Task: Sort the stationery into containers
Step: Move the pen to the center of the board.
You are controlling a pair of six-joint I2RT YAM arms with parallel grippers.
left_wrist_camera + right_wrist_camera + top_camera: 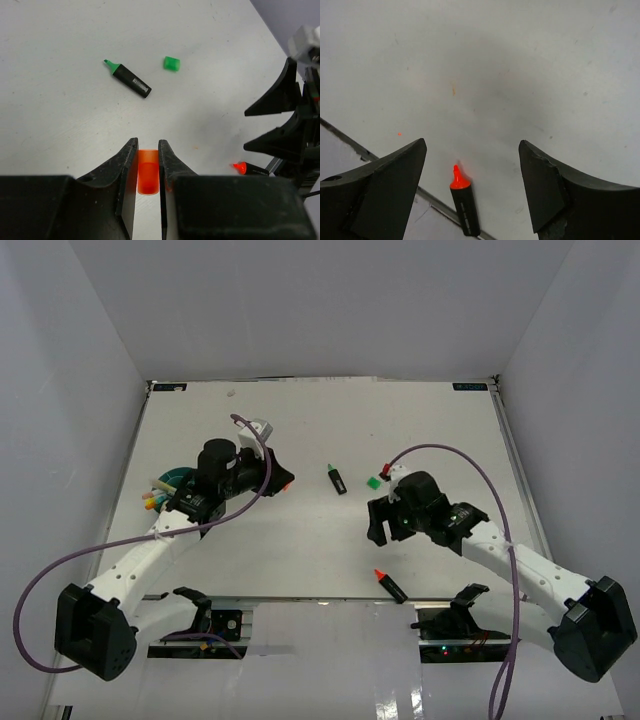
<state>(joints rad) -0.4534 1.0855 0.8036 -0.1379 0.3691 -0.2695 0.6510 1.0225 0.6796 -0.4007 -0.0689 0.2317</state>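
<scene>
The light is bright and even and comes from above. Soft grey shadows lie on the white table. The black fingers close to the wrist cameras look a little blurry.

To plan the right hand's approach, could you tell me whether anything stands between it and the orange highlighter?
Nothing visible does: the open right hand hangs over the table, and the orange highlighter lies alone by the near edge.

A lab test booth: white table boxed by plain walls.
</scene>
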